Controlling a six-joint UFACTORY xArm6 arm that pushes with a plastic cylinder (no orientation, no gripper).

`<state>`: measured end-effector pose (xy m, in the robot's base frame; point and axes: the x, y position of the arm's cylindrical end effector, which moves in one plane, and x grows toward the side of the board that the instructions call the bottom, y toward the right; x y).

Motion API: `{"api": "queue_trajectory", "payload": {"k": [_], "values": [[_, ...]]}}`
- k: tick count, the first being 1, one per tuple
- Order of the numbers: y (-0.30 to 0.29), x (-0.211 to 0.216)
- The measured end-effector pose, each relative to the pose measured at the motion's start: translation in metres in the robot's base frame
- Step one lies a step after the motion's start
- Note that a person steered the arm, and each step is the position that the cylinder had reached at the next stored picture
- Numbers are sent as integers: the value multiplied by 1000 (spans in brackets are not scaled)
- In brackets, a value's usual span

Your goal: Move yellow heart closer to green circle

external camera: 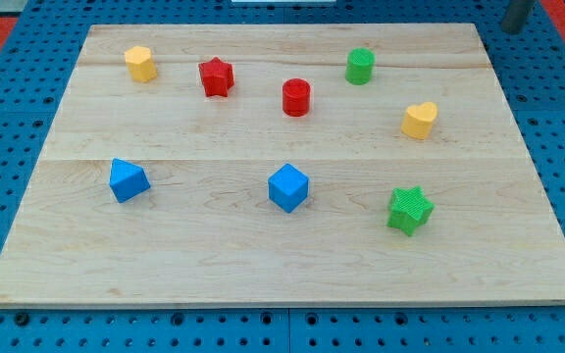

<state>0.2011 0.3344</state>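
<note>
The yellow heart lies on the wooden board at the view's right, below and to the right of the green circle, which stands near the top edge. The two blocks are apart. A dark rod comes in at the view's top right corner, and my tip is just off the board, above and to the right of both blocks and touching none.
A red cylinder sits left of the green circle, with a red star and a yellow hexagon further left. Two blue blocks and a green star lie in the lower half.
</note>
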Motion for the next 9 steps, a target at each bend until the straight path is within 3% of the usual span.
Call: {"api": "queue_trajectory", "payload": {"k": [2,4,5,7,9], "values": [[11,44],[2,187],[-14,221],[-36,233],[-106,230]]}}
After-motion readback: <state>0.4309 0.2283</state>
